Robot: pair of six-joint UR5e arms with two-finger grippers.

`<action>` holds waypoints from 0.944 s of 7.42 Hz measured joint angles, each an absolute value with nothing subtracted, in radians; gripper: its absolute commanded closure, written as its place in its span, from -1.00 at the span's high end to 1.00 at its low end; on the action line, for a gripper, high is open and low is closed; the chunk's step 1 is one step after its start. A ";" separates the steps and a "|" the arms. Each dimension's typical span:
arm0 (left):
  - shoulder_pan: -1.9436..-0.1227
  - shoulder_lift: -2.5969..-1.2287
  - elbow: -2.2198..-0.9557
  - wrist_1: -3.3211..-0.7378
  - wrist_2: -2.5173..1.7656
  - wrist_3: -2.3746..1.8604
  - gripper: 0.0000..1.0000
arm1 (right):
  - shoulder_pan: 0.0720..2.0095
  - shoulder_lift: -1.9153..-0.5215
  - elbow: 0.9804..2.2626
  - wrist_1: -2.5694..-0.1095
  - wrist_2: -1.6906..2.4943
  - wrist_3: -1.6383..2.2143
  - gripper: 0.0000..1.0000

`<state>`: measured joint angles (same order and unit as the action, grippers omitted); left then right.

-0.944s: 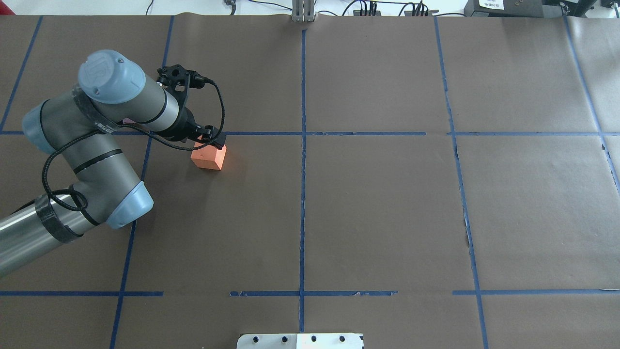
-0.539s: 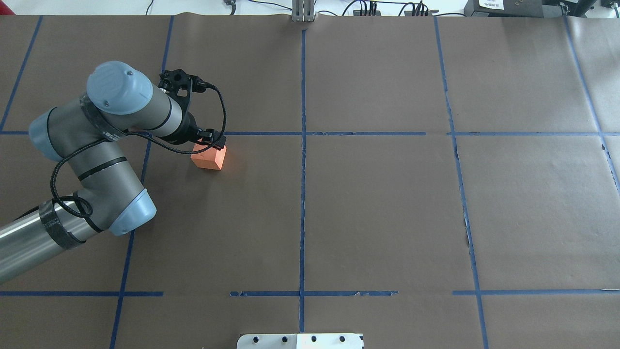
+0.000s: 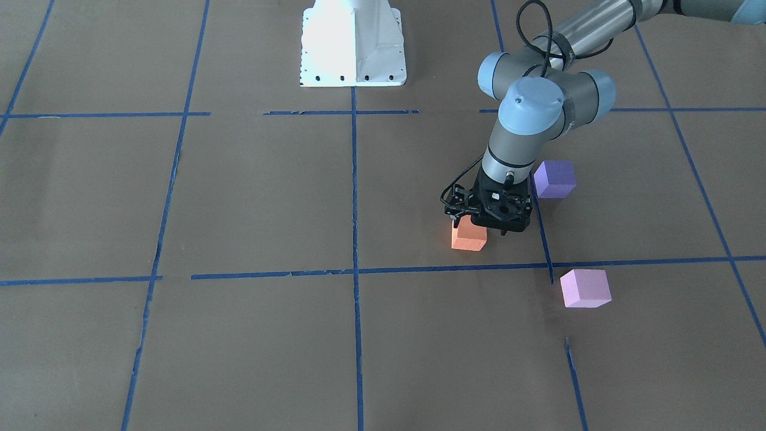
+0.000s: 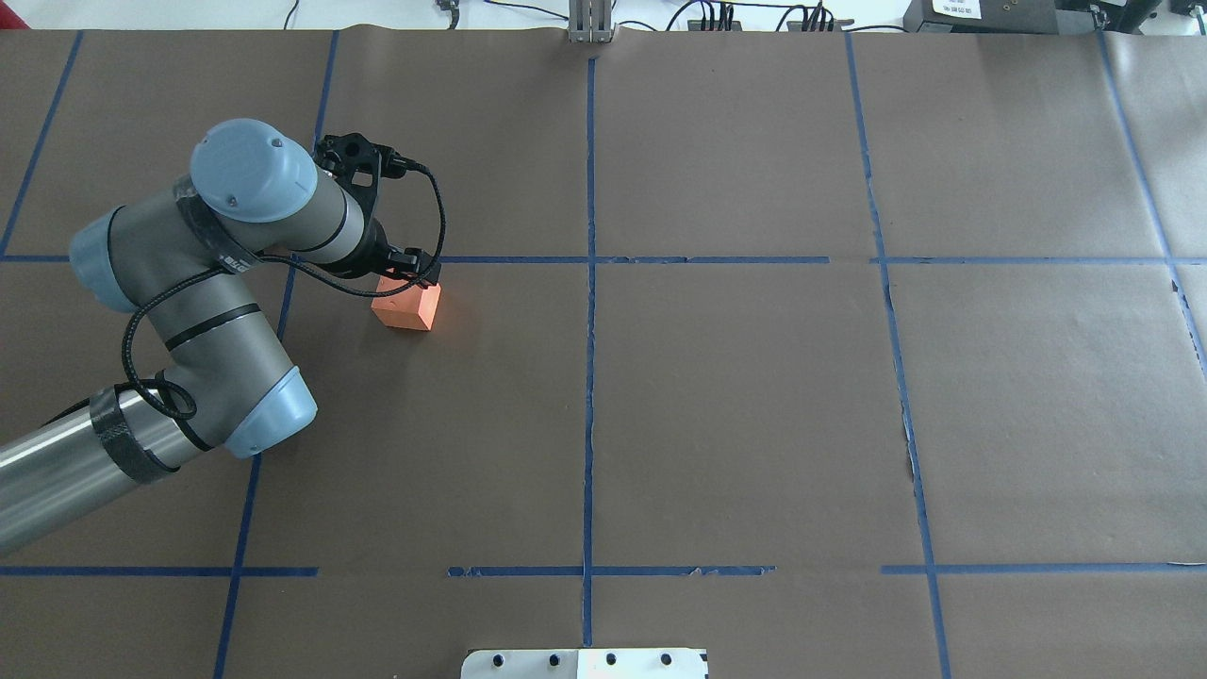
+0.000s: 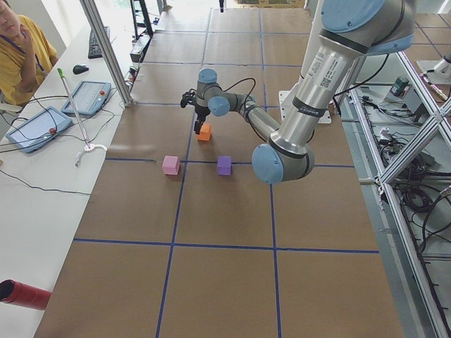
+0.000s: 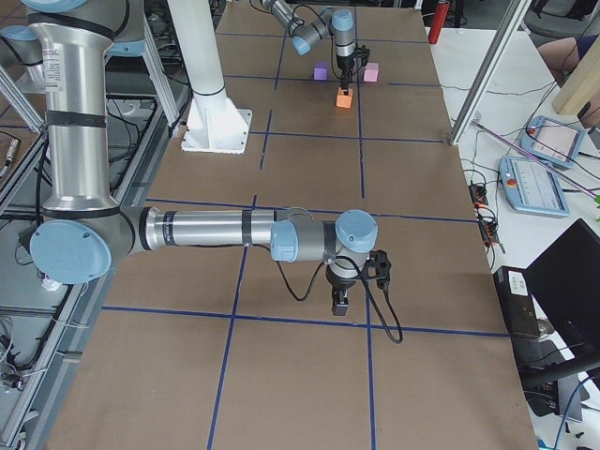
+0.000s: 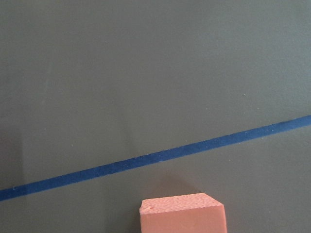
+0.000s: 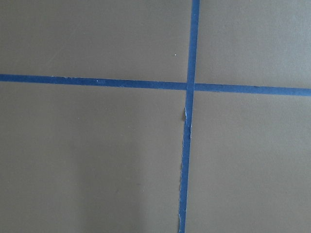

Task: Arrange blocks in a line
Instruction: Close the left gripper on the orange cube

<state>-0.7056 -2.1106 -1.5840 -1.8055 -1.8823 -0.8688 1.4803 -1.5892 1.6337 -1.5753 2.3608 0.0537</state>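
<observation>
The orange block [image 4: 405, 311] rests on the brown paper just inside a blue tape line; it also shows in the front view [image 3: 468, 239] and at the bottom of the left wrist view [image 7: 183, 216]. My left gripper [image 4: 415, 275] points down at the block's top [image 3: 479, 222]; it is open. The violet block [image 3: 555, 178] sits behind the left wrist and the pink block [image 3: 585, 288] lies beyond the tape line; the arm hides both in the overhead view. My right gripper [image 6: 339, 302] hangs over a tape crossing, far from the blocks; I cannot tell its state.
The white robot base plate [image 3: 353, 60] stands at the robot's edge of the table. Blue tape lines [image 4: 588, 283] grid the brown paper. A side table with tablets [image 5: 32, 130] and a seated operator [image 5: 21, 42] lie beyond the far edge.
The left arm's elbow and forearm have swung to the right and the gripper covers a little more of the orange block's top. The orange block has stayed in place.
</observation>
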 measured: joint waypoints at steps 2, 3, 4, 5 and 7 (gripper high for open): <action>-0.692 -2.128 -1.557 -1.800 -1.869 -0.871 0.99 | 1.480 -1.589 1.634 -1.574 2.361 0.054 1.00; -0.684 -2.131 -1.550 -1.800 -1.867 -0.870 0.98 | 1.480 -1.589 1.634 -1.574 2.361 0.054 1.00; -0.674 -2.132 -1.542 -1.800 -1.866 -0.870 0.96 | 1.480 -1.589 1.634 -1.574 2.361 0.054 1.00; -0.667 -2.132 -1.529 -1.801 -1.865 -0.869 0.87 | 1.480 -1.589 1.634 -1.575 2.361 0.054 1.00; -0.663 -2.134 -1.517 -1.809 -1.868 -0.869 -0.02 | 1.480 -1.589 1.634 -1.574 2.361 0.054 1.00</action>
